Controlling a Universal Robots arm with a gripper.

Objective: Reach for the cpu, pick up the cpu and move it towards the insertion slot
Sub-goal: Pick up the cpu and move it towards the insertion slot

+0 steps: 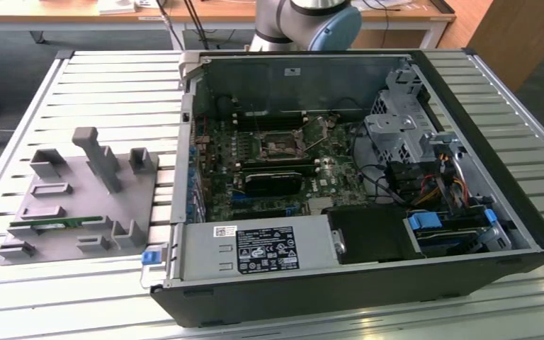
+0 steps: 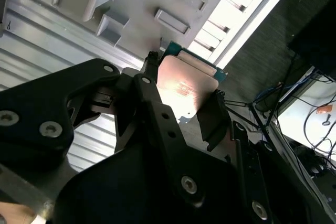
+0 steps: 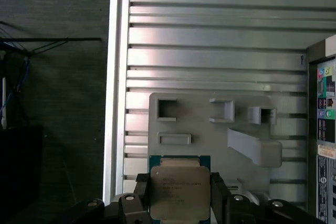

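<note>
Silver cpu (image 3: 176, 187) hangs clear of tray (image 3: 210, 136), hand (image 3: 179, 196) pinching opposite edges.

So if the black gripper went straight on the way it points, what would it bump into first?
Probably the flat grey plastic tray with rectangular recesses. In the first wrist view the gripper, shut on the square silver-topped cpu, points at it. The gap between them is unclear.

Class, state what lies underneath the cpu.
Beneath the cpu, gripped in the pincer, the grey tray on the slatted table shows; the tray's patch directly below the chip is covered.
</note>
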